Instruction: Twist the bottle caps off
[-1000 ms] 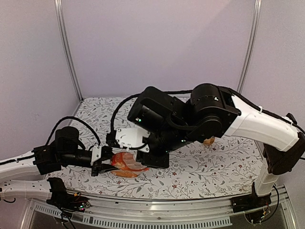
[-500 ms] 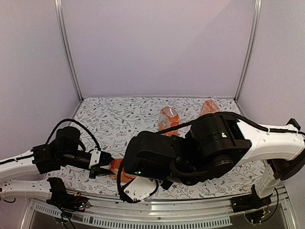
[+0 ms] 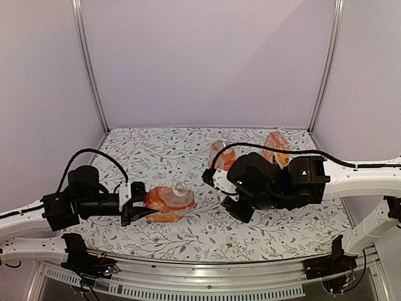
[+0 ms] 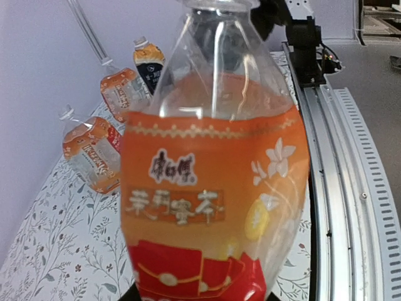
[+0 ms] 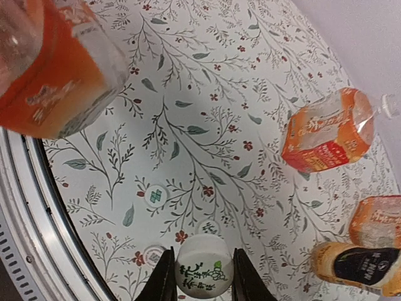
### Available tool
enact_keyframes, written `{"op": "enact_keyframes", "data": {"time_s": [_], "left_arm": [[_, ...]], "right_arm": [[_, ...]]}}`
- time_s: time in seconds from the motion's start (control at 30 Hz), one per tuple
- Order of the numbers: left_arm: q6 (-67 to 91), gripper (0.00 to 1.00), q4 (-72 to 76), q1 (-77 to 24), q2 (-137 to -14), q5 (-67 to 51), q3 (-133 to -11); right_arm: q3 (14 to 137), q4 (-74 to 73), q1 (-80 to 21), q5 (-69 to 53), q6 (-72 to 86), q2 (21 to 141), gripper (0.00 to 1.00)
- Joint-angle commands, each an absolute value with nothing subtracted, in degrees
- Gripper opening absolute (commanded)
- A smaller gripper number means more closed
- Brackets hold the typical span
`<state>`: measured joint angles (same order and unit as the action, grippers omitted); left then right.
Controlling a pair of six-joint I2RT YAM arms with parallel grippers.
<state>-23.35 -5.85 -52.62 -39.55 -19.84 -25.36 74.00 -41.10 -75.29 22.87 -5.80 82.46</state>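
Note:
My left gripper (image 3: 139,210) is shut on the base of an orange-labelled bottle (image 3: 166,202), which fills the left wrist view (image 4: 213,188). Its neck (image 3: 180,187) points up and right and looks bare. My right gripper (image 3: 210,177) is to the right of that neck, apart from it, and is shut on a white cap (image 5: 202,273) above the tablecloth. Three more bottles stand at the back: two orange-labelled (image 4: 94,150) (image 4: 122,91) and one black-labelled (image 4: 149,63), each with a bare neck (image 4: 66,114). All three show in the top view (image 3: 222,153) (image 3: 276,144), one only partly.
The flowered tablecloth (image 3: 156,150) ends at a metal rail (image 4: 351,188) along the near edge. Three white bottle caps lie on the cloth below the right gripper. Grey walls and metal posts (image 3: 88,63) close in the back and sides.
My right arm has pulled off the held bottle and swung low, then back to the right. The bottle's neck is now uncovered and the back bottles have come into view. My left gripper has lifted the bottle slightly.

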Motion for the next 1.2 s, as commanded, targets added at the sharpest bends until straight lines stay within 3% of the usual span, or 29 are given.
{"op": "enact_keyframes", "data": {"time_s": [0.0, 0.27, 0.53, 0.6, 0.73, 0.8, 0.9, 1.17], "left_arm": [[-15.59, 0.04, 2.63, -52.55, -38.81, -7.36, -23.64], [-12.95, 0.04, 3.93, -50.57, -37.88, -5.64, -23.03], [-12.92, 0.04, 3.87, -50.27, -38.04, -6.10, -23.11], [-13.01, 0.04, 3.79, -50.27, -38.10, -6.28, -23.18], [-13.01, 0.04, 3.78, -50.27, -38.27, -6.49, -23.21], [-13.08, 0.04, 3.78, -50.25, -38.32, -6.57, -23.29], [-13.26, 0.04, 3.70, -50.19, -38.43, -7.10, -23.29], [-15.56, 0.04, 2.49, -50.14, -37.79, -11.68, -23.13]], "right_arm": [[66.41, -29.65, -75.99, 14.53, 18.90, 87.89, 0.00], [71.66, -32.59, -77.10, 12.64, 20.25, 106.09, 0.00], [73.63, -34.30, -77.12, 10.96, 17.94, 114.11, 0.00], [73.65, -34.80, -77.17, 10.90, 17.82, 114.34, 0.09], [76.94, -39.29, -77.23, 11.16, 17.87, 113.77, 0.66], [79.73, -42.18, -77.42, 12.33, 17.88, 112.82, 0.80], [82.68, -43.80, -77.83, 13.58, 16.10, 109.18, 0.90], [83.19, -37.40, -77.87, 4.05, 3.36, 92.07, 0.90]]}}
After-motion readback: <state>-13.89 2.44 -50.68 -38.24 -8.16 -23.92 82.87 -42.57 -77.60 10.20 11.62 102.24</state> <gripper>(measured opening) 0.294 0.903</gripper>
